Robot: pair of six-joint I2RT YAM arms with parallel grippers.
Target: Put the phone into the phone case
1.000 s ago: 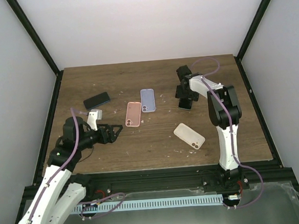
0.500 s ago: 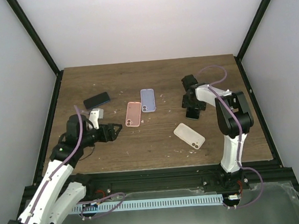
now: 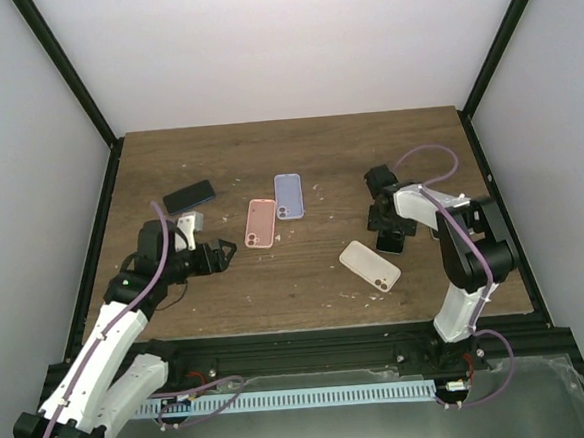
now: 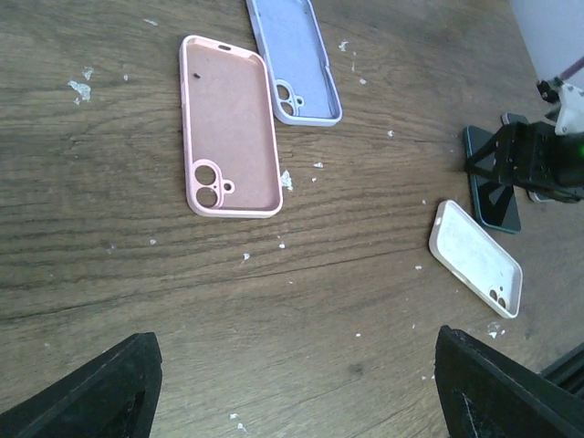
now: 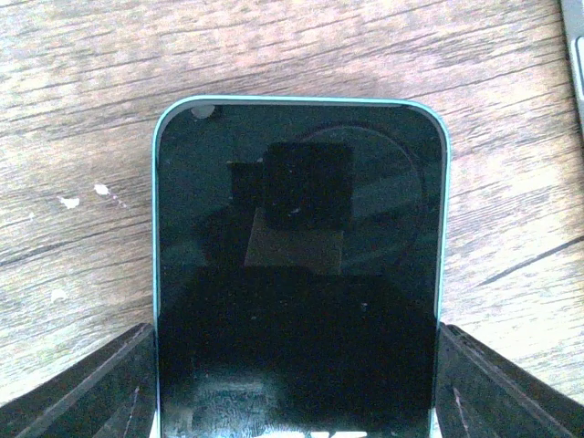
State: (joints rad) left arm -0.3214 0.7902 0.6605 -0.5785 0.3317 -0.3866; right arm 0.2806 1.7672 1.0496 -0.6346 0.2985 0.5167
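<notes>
Right hand (image 5: 297,397): fingers pressed to both long edges of flat black-screened phone with teal rim (image 5: 297,228), gripping it. Phone lies screen-up on brown wooden tabletop (image 3: 307,288), right side. White rectangular phone case (image 4: 476,258) just beside phone, toward arm bases.

Left hand (image 4: 292,388): fingers spread wide, nothing between them, high over tabletop at left. Ahead of it, pink soft phone case (image 4: 231,126) and lilac phone case (image 4: 294,59), close together near centre, hollows up. Second dark phone (image 3: 189,196) far left, well apart.
</notes>
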